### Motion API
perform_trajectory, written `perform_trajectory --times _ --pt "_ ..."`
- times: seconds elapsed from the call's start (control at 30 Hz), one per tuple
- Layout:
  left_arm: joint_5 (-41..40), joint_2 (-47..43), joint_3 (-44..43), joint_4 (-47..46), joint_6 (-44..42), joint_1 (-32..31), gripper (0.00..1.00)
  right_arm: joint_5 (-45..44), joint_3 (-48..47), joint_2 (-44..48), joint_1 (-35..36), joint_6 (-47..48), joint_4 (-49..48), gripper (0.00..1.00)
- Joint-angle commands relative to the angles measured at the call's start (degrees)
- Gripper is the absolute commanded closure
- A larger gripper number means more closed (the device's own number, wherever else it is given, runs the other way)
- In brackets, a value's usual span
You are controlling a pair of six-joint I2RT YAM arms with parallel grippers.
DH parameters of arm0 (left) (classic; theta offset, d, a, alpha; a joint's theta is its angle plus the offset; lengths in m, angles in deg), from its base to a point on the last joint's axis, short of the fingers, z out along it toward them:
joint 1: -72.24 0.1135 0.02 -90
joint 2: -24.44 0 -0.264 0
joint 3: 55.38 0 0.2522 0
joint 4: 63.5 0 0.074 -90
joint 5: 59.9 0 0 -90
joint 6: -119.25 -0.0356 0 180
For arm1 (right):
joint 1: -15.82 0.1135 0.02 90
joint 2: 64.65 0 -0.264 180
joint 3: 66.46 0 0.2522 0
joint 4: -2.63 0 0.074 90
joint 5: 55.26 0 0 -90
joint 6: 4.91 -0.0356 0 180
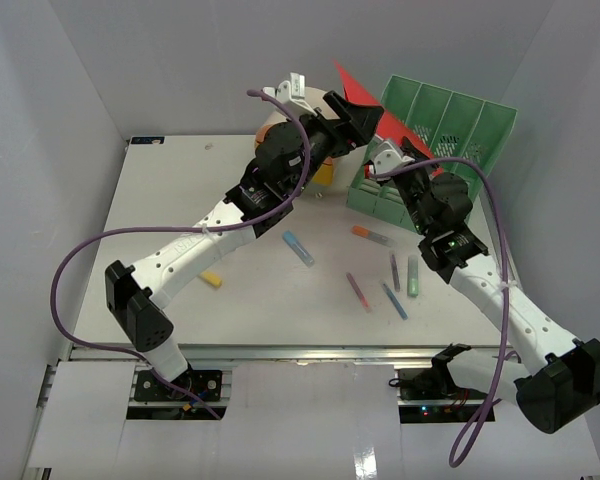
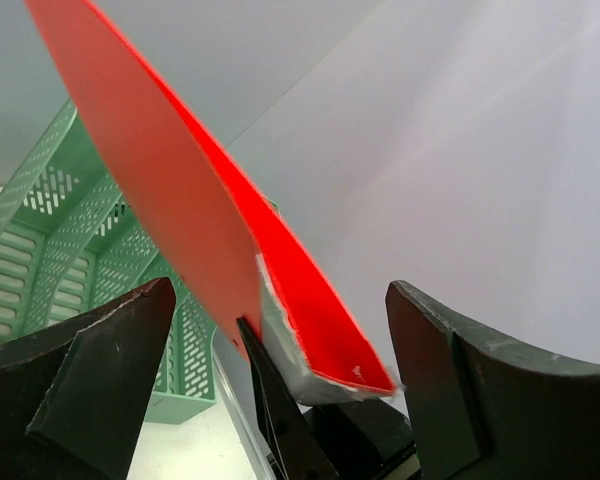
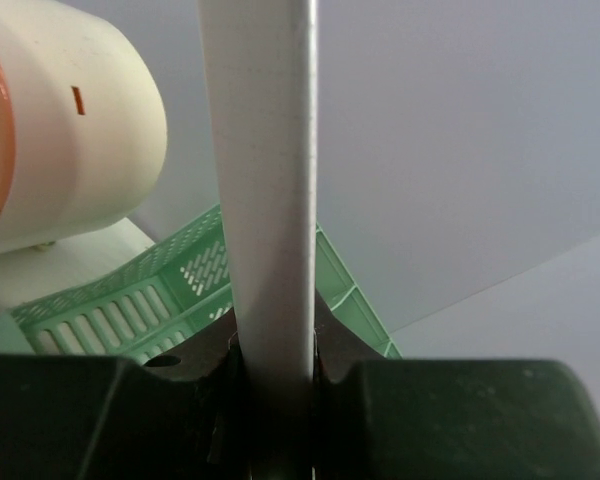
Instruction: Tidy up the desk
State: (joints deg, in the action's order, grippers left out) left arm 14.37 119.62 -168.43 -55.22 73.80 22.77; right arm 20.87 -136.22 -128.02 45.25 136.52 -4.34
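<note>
The large flat white desk [image 1: 180, 190] spreads beneath both arms, with several loose pens [image 1: 298, 247] lying on its middle. None of them is in a grip. What is in hand is a thin, stiff red folder with a pale spine, held up on edge near the far right of the desk.

The right arm's [image 1: 500, 290] jaws are closed on the folder's lower edge; its wrist view shows the pale spine pinched upright between them. The left arm's [image 1: 195, 245] jaws stand wide apart on either side of the folder's lower corner, touching nothing that can be seen.

The relation that matters is folder to rack. The green slotted plastic file rack [image 1: 445, 125] sits just beyond and to the right of the held folder, and the right arm is plainly the nearer one. The folder's long axis rises steeply, leaning away from the arms, above the rack's left end. Whether its plane lines up with a slot cannot be told from these views. The cream round drawer unit [image 3: 70, 120] stands just left of the rack, close to the folder.

The likely next step is closing the left jaws on the folder, before lowering it into a slot, which needs its edge parallel to the dividers.
</note>
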Motion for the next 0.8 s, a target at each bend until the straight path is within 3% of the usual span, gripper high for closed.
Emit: perform_trajectory --times 0.0,0.17,0.37,0.53,0.6,0.67,0.77 --pt "-0.60 -0.87 -1.30 2.01 1.99 -0.10 0.08 -3.08 1.47 2.19 1.06 7.30 -14.66 0.92" --pt "-0.76 -0.23 -0.33 3.13 3.38 -0.10 0.22 -4.18 4.55 1.40 2.65 12.73 -22.65 0.92" --pt "0.56 3.07 -4.49 4.94 2.36 -0.10 0.54 -4.30 8.55 1.76 3.55 17.88 -28.36 0.92" --pt "2.36 4.31 -5.74 7.31 2.13 -0.01 0.68 -3.49 9.99 2.43 3.73 19.92 -30.02 0.92" --pt "2.79 4.31 -5.74 7.50 1.62 -0.01 0.79 -3.28 10.20 2.37 3.87 20.35 -30.41 0.92" --pt "3.29 4.34 -6.12 7.61 1.17 0.02 0.98 -3.19 10.21 2.37 4.02 20.60 -30.61 0.92" --pt "4.26 4.31 -6.76 8.40 -0.26 -0.01 1.00 -3.17 10.12 2.35 4.14 20.79 -30.77 0.92"
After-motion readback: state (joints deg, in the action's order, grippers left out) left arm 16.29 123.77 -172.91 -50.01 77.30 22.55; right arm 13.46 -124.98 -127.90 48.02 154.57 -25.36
